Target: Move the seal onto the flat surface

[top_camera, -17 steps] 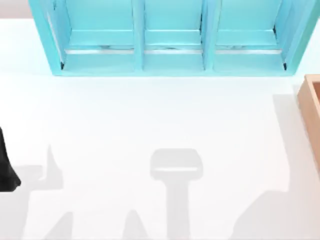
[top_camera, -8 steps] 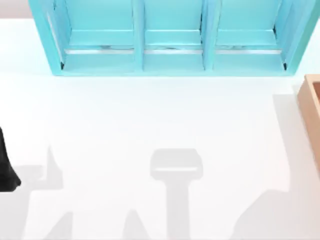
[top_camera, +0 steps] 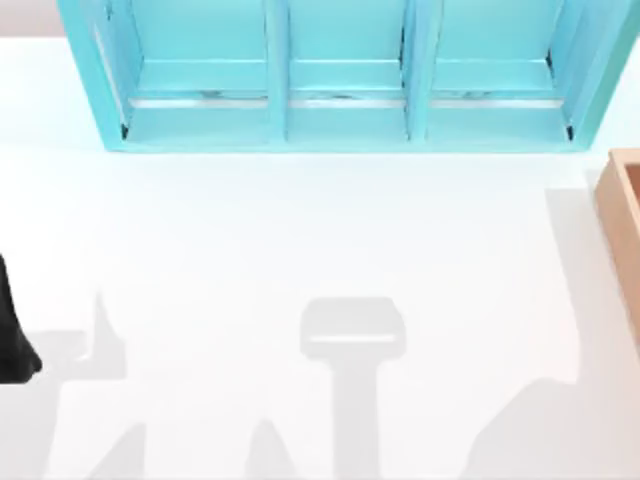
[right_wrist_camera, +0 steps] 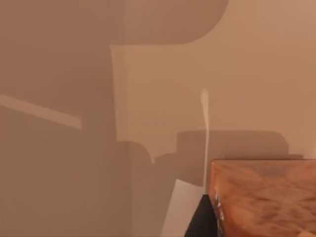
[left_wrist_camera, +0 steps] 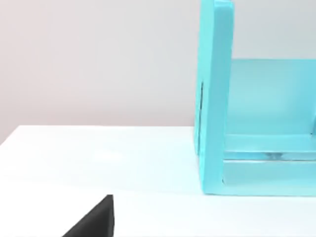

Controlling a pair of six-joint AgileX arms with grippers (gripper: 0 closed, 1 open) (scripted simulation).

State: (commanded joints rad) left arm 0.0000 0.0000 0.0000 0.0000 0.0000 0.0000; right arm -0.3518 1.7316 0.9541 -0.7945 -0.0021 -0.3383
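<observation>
Three compartments of the turquoise shelf unit (top_camera: 345,75) span the upper part of the top view, their openings facing the white tabletop (top_camera: 320,240), which serves as the flat surface of the task. A tan wooden box (top_camera: 625,235) stands at the right edge of the frame, close beside the shelf unit. At the lower left edge, a dark part of the left arm (top_camera: 12,335) intrudes, apparently parked; whether its pincer is wide or narrow cannot be told, and the same holds for the right arm's. The seal cannot be located from these views; presumably it sits in a compartment or in the box. The centre and lower frame offer broad open room for set-down, bounded by the shelf front above and the box wall at right.
</observation>
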